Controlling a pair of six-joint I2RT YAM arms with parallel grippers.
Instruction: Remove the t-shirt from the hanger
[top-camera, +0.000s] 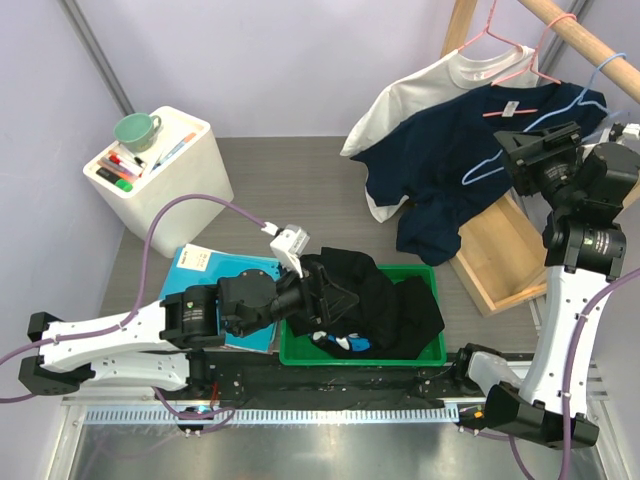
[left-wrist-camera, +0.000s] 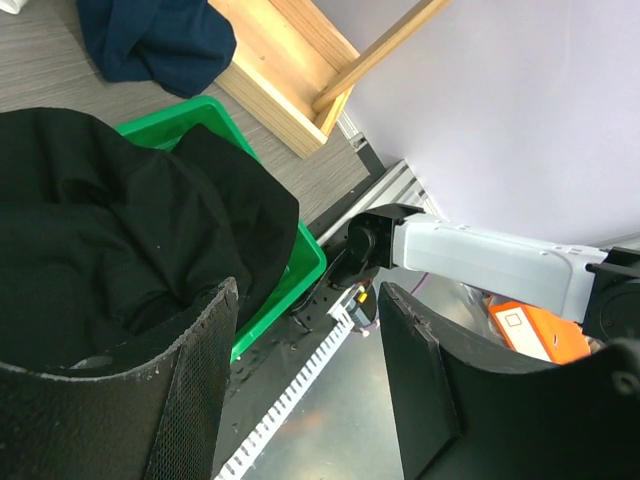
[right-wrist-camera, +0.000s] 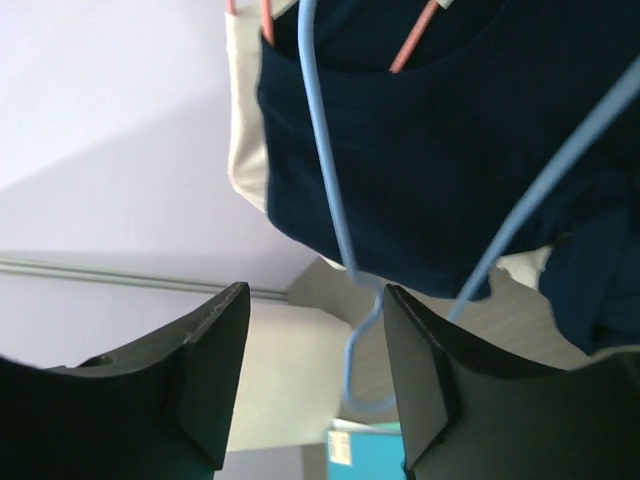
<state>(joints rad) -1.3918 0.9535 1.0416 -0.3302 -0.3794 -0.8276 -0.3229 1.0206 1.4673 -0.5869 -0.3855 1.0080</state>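
A navy t-shirt (top-camera: 440, 150) hangs on the wooden rack at the back right, with a pink hanger (top-camera: 522, 110) across its neck. An empty blue wire hanger (top-camera: 553, 108) dangles from the rod in front of it. My right gripper (top-camera: 503, 165) is raised beside them. In the right wrist view the right gripper (right-wrist-camera: 315, 370) is open, and the end of the blue hanger's arm (right-wrist-camera: 348, 368) hangs loose between its fingers, below the navy t-shirt (right-wrist-camera: 430, 170). My left gripper (left-wrist-camera: 310, 340) is open and empty, beside a black t-shirt (left-wrist-camera: 100, 220) lying in the green bin (left-wrist-camera: 300, 270).
A white t-shirt (top-camera: 410, 95) hangs on another pink hanger behind the navy one. The rack's wooden base (top-camera: 500, 250) stands right of the green bin (top-camera: 420, 355). A white box (top-camera: 160, 170) with a mug and pens sits at the back left, and a blue book (top-camera: 205, 265) lies by the left arm.
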